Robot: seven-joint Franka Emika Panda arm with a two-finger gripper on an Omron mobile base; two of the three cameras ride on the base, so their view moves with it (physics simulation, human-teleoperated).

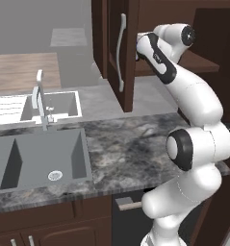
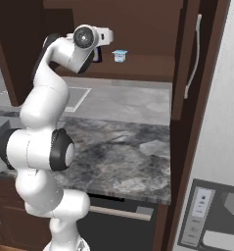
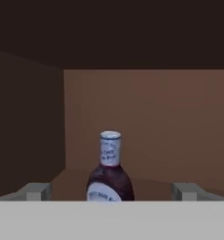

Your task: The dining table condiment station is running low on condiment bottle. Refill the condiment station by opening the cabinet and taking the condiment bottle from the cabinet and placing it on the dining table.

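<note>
The cabinet (image 1: 128, 72) stands open, its left door (image 1: 117, 53) swung out over the counter and its right door (image 2: 181, 73) open too. On the shelf inside stands the condiment bottle (image 3: 110, 171), dark purple with a pale label and a lighter cap, upright. My gripper (image 3: 112, 192) is open and level with the shelf; its fingertips (image 3: 36, 191) stand wide on either side of the bottle without touching it. In the right base view my hand (image 2: 105, 36) reaches into the cabinet, and a dark sliver of the bottle (image 2: 97, 55) shows below it. The dining table shows beyond the sink in the left base view.
A small white-and-blue cup (image 2: 120, 55) sits on the same shelf, right of the bottle. Below lies the stone counter (image 1: 131, 149) with a sink (image 1: 39, 158) and faucet (image 1: 39, 98). A grey appliance panel (image 2: 206, 215) stands at the right.
</note>
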